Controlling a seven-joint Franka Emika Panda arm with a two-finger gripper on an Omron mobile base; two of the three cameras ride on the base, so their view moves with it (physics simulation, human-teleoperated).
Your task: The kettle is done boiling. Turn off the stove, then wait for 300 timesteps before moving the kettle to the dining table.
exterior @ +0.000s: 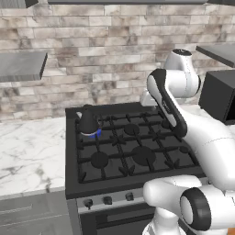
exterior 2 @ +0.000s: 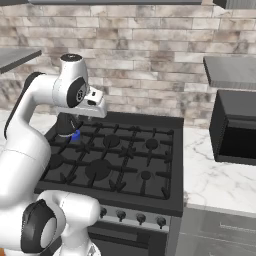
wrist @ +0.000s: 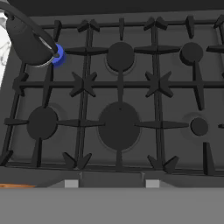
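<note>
One blue flame (exterior: 95, 133) burns under the kettle (exterior: 87, 122) on the stove's (exterior: 133, 151) rear-left burner, so the gripper (wrist: 112, 183), fingertips slightly apart and holding nothing, should descend to the matching front knob (exterior: 88, 202) and turn it fully.

kettle (exterior: 87, 122) on stove's (exterior: 133, 151) rear left burner, microwave (exterior 2: 235, 127) right of stove

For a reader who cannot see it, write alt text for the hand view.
A dark kettle sits on the stove's back-left burner, with blue flame showing at its base. The other five burners under the black grates are bare and unlit.
</note>
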